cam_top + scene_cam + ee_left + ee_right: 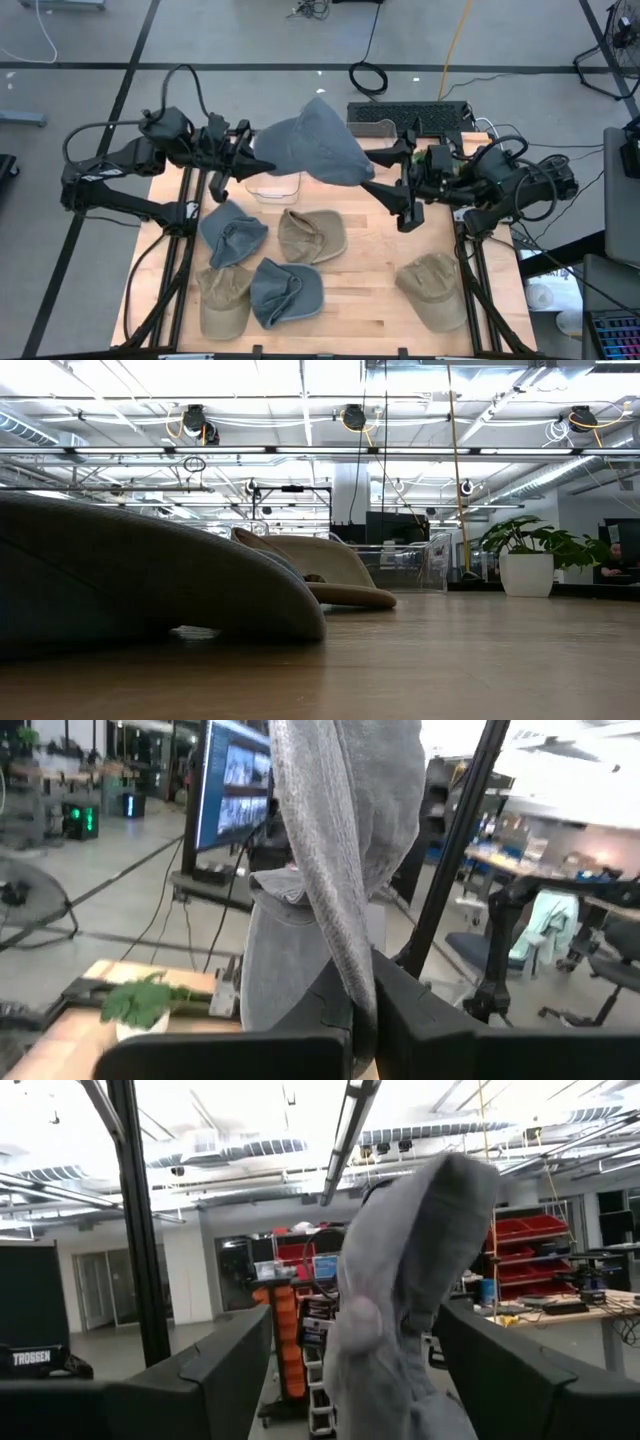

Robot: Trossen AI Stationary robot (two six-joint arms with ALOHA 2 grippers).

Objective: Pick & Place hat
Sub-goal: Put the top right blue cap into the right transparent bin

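A grey-blue hat hangs in the air over the far middle of the table, above a clear plastic container. My left gripper is shut on the hat's left end, which also shows in the left wrist view. My right gripper is open at the hat's right end. In the right wrist view its two fingers stand wide apart on either side of the hat, with a gap on each side. My left gripper pinches the hat's cloth edge between its two shut fingers, coming level from the table's left side. Whether it holds one layer or a fold does not show. The hat is lifted clear and reaches out toward the right arm.
Several hats lie on the wooden table: a blue one, a khaki one, a khaki one, a blue one and a khaki one. A keyboard lies at the far edge. The low view shows nearby hats.
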